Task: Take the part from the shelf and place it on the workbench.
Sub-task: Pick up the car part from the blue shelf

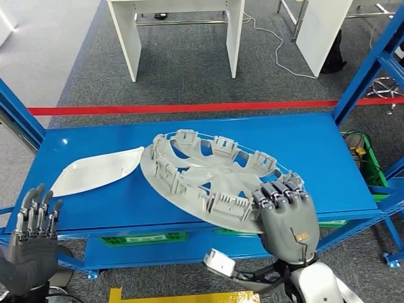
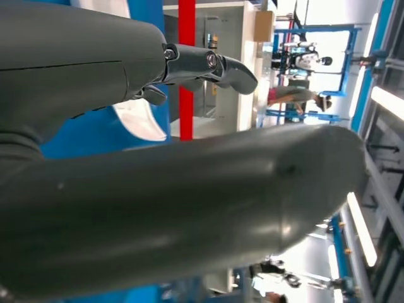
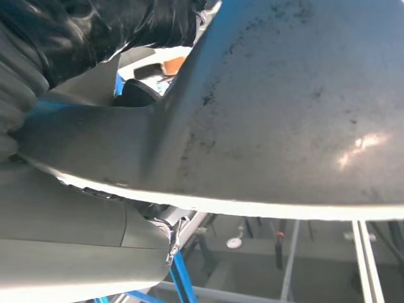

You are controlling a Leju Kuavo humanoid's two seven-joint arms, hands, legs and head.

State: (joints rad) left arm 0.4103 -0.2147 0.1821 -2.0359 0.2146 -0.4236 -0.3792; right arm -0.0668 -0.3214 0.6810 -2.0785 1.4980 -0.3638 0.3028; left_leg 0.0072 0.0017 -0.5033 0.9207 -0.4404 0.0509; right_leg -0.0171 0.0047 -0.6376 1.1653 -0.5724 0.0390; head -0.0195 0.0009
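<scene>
Wheel cover [image 1: 214, 180], grey and disc-shaped, is held ribbed side up across the centre of the frame above the blue shelf [image 1: 314, 158], its near edge overhanging the front lip. The right hand [image 1: 286, 218], lower right, is clamped on that near rim, fingers curled over the top. The left hand [image 1: 33, 237], lower left, hangs off the shelf, fingers apart, holding nothing. Risk, as judged: a one-sided rim grip could let the wide disc tip, twist free, or sweep the white panel [image 1: 95, 172] lying just beside it. A green crate [image 1: 142, 238] sits below the shelf; its contents cannot be seen.
</scene>
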